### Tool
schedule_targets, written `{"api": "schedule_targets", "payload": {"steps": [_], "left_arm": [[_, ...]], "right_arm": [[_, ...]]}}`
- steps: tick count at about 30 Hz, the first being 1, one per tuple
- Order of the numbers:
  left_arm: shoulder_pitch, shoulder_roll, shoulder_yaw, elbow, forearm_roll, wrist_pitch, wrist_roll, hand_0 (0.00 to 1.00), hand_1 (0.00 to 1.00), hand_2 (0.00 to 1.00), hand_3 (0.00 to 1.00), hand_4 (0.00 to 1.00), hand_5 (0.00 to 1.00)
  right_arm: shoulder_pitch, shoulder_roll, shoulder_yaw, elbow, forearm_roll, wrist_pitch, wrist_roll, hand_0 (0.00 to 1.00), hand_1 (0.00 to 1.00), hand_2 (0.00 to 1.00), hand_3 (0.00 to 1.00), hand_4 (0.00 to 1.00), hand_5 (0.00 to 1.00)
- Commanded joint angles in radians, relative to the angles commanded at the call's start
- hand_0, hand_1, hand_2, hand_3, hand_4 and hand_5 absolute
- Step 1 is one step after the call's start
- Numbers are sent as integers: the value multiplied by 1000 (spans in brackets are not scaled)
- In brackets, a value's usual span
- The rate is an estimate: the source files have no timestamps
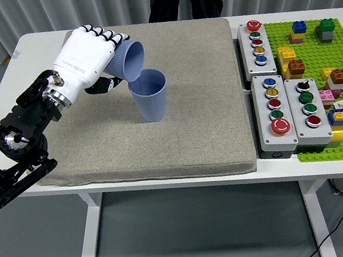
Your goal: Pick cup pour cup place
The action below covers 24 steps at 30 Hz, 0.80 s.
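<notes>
Illumination is bright, even and diffuse, from overhead. Shadows are soft; a faint one lies on the mat [160, 137] below the hand [86, 60]. Focus is sharp throughout. No glare or blur.

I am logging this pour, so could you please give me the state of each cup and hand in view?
Held blue plastic cup: tilted, mouth down over the other cup.
Standing blue plastic cup: upright on the grey mat.
White left hand: shut on the held cup.
Right hand: not in view.
</notes>
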Motion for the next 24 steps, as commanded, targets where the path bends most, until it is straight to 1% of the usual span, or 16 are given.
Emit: {"api": "schedule_targets", "payload": {"steps": [10, 18, 21, 24], "left_arm": [[-20, 7, 35, 2, 0, -2, 18, 562, 517, 540, 566, 512, 19], [-17, 8, 35, 0, 0, 0, 23, 563, 517, 540, 568, 508, 16], [-24, 4, 35, 8, 0, 8, 23, 563, 517, 540, 568, 508, 16], [-29, 4, 37, 9, 0, 6, 23, 564, 517, 540, 567, 506, 17]], "right_arm": [[-1, 0, -4, 0, 5, 0, 0, 695, 685, 620, 603, 67, 230], [-6, 0, -3, 0, 1, 1, -1, 695, 686, 621, 603, 68, 232], [-5, 1, -4, 0, 4, 0, -1, 695, 686, 621, 603, 68, 232], [-5, 1, -5, 0, 4, 0, -2, 695, 686, 622, 603, 68, 232]]}}
